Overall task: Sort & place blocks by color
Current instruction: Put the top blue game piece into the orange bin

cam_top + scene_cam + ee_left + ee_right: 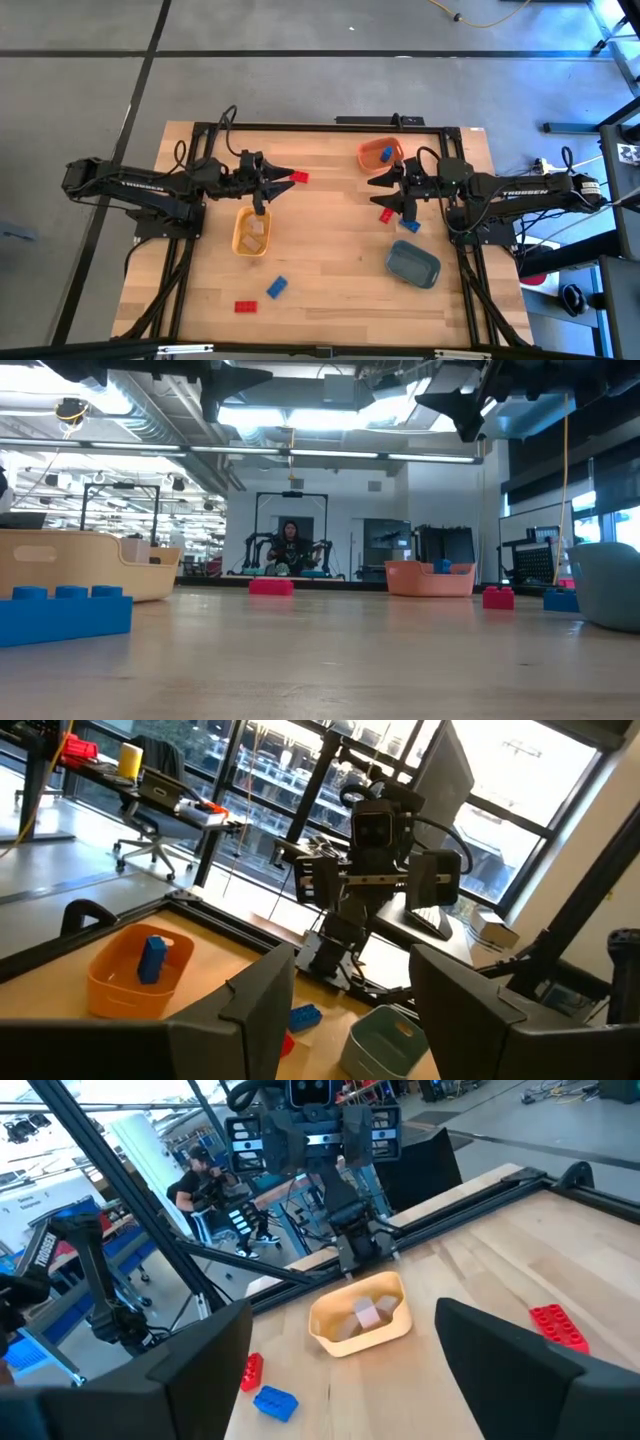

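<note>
From above, the wooden table [330, 270] fills the middle of the frame. The left gripper [266, 183] is left of center, its fingers spread and holding nothing, just above the yellow tray [238, 240], which has pale blocks [254, 232] inside. A red block [299, 177] lies just right of this gripper. The right gripper [392, 190] is right of center, also spread and empty, just below the orange tray [366, 155], which contains one blue block [385, 154]. Another red block [386, 214] and a blue block [410, 226] lie under the right arm. The slate-blue tray [412, 265] is at lower right. Near the bottom edge of the table there are a blue block [276, 287] and a red block [245, 306].

In the low view, a big blue block [62, 615] is at lower left, and the yellow tray [80, 565] is behind it. A red block [271, 587] is in the center, the orange tray [428, 579] is right of center, and a red block [498, 598] and a blue one [560, 600] are farther right, beside the slate-blue tray [610, 585]. A person sits far behind.

In the left wrist view, the two dark fingers [255, 1010] stand apart at the bottom. The orange tray [115, 982] with its blue block [152, 958] is at left, a blue block [303, 1017] is at bottom center, and the slate-blue tray [385, 1040] is next to it.

In the right wrist view, the fingers [210, 1370] are wide apart. The yellow tray [358, 1320] with pale blocks [370, 1312] is in the center, a red block [556, 1326] is at right, and a red block [251, 1371] and a blue block [275, 1402] are at lower left.
</note>
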You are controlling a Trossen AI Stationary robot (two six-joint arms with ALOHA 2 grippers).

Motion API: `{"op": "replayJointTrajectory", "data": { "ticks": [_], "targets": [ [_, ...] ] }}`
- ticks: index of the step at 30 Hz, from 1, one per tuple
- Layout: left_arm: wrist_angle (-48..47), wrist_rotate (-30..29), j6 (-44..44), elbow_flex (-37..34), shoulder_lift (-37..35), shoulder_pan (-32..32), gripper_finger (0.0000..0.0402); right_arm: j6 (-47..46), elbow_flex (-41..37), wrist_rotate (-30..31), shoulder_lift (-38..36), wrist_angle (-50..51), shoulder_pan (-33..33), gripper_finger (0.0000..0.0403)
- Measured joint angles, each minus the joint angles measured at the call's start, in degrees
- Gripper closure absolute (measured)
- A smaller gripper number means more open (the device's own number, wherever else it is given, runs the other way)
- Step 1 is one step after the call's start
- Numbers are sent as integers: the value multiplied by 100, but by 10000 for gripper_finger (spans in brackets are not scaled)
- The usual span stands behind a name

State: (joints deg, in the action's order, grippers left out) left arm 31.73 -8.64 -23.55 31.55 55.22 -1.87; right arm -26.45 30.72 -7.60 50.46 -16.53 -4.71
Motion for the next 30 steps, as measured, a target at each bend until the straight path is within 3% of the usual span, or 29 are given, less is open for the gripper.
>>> {"op": "replayJointTrajectory", "data": {
  "ticks": [30],
  "targets": [
    [0,-68,13,0,0,0,211,159,4,-7,2,7,2,84]
  ]
}}
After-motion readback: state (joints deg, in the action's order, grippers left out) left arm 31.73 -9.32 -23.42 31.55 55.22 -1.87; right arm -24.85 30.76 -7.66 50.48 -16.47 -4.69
